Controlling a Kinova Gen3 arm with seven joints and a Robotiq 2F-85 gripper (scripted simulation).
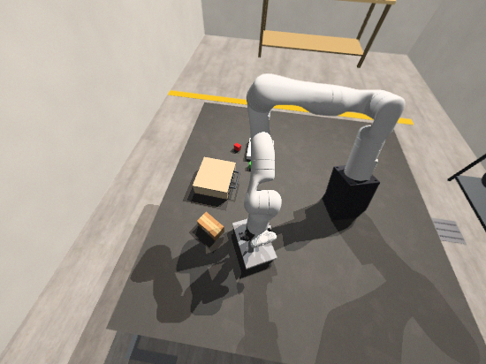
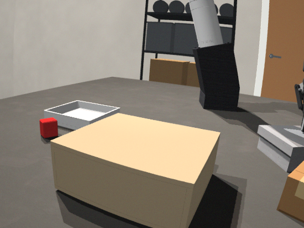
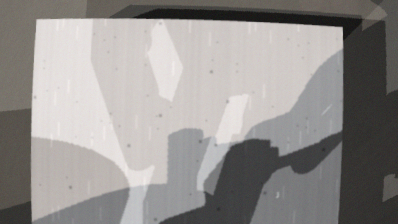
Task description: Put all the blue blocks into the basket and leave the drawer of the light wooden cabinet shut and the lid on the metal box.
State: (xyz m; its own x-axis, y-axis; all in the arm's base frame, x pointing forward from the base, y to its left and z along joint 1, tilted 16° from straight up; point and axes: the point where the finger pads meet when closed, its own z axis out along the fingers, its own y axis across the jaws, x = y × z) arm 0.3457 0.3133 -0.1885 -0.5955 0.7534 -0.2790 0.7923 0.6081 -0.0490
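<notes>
The metal box [image 2: 279, 150] stands at the front of the mat with its grey lid [image 2: 276, 132] [image 3: 100, 75] on it. My gripper [image 1: 254, 242] [image 2: 302, 120] is down on the lid with its fingers drawn narrow, gripping the lid; the wrist view shows no fingers, only lid and shadows. The white basket [image 2: 63, 109] [image 1: 248, 148] lies behind the light wooden cabinet [image 1: 214, 176] [image 2: 138, 139], and its visible part is empty. The cabinet's drawer looks shut. No blue block shows in any view.
A red block [image 1: 238, 147] [image 2: 48, 127] lies left of the basket. A green block [image 1: 249, 165] peeks out beside the arm. A small cardboard box [image 1: 210, 224] [image 2: 293, 195] sits between the cabinet and the metal box. The arm's black base [image 1: 351, 196] [image 2: 218, 78] stands to the right.
</notes>
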